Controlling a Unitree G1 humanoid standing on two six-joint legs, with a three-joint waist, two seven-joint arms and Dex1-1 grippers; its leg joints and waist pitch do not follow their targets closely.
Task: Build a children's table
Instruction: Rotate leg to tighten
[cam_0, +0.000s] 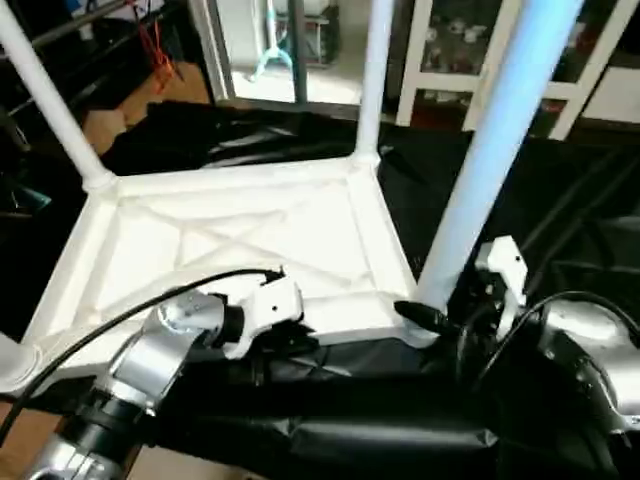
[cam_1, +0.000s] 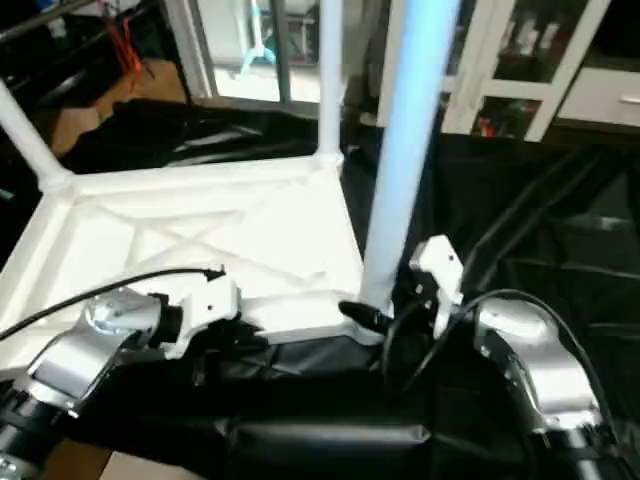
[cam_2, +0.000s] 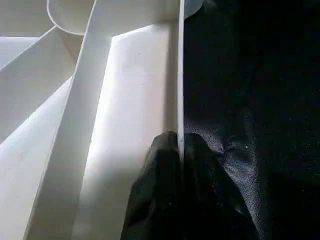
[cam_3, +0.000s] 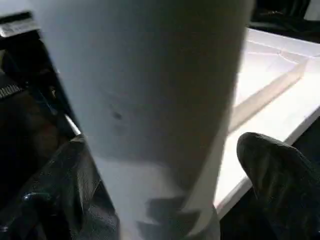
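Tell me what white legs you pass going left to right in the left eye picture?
Far-left leg → far-right leg → near-right leg, the biggest in the picture.

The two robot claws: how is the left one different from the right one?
The left claw is pinched shut on the thin near rim of the tabletop; the right claw is open wide, with the near leg between its fingers.
The left claw sits at the middle of the near rim; the right claw sits at the corner.
Both have black fingers.
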